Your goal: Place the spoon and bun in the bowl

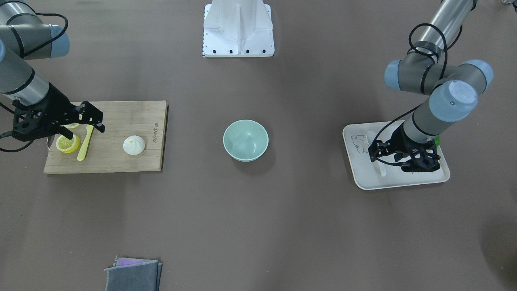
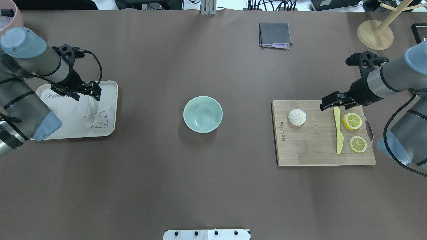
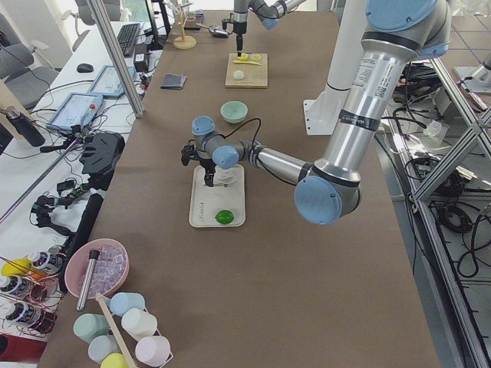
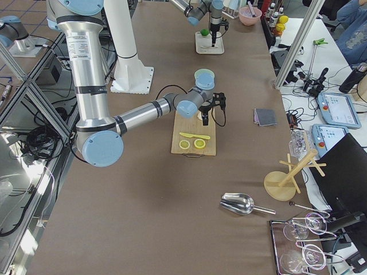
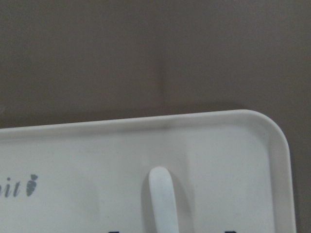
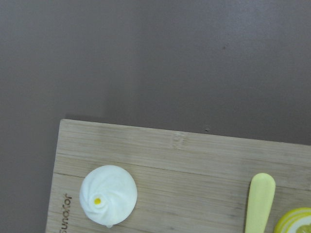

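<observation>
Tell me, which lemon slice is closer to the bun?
The lemon slice farther from the robot, level with the bun. The other slice lies nearer the robot.

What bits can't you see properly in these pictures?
Spoon: in the left wrist view, the bottom edge cuts off its scoop. In the front-facing view, the left tool hides its middle.
Green thing on the tray: in the front-facing view, the left arm hides nearly all of it.
Knife and lemon slice: in the right wrist view, the bottom edge cuts them off.
</observation>
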Controlling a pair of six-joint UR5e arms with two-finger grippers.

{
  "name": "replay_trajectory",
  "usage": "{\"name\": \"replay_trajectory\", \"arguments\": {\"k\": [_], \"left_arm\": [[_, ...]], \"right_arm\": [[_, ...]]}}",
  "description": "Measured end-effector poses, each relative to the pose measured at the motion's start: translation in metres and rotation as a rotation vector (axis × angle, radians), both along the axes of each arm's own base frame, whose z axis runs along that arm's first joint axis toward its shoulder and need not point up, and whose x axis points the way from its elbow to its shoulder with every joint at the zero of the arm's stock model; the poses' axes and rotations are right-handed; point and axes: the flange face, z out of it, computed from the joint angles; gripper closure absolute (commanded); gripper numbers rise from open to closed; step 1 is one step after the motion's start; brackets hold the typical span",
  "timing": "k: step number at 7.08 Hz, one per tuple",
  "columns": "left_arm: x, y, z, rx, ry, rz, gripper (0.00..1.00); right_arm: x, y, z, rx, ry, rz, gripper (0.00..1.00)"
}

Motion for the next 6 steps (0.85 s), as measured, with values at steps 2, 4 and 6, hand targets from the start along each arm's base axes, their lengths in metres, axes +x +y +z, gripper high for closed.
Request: {"name": "replay_trajectory", "arguments": {"k": [2, 4, 6], "left_arm": [[0.0060, 0.0027, 0.0010, -0.004, -0.002, 0.005, 0.89], [0.0076, 0.0028, 0.0010, -0.007, -0.003, 0.005, 1.00], [0.0074, 0.0027, -0.0071, 0.003, 0.005, 0.004, 1.00]], "right_arm": [[-0.0041, -0.0011, -0.0058, -0.006, -0.006, 0.004, 0.01], [-0.0070, -0.0015, -0.0095, -0.013, -0.011, 0.009, 0.01], [-0.0093, -0.0035, -0.0122, -0.013, -0.014, 0.009, 0.01]]}}
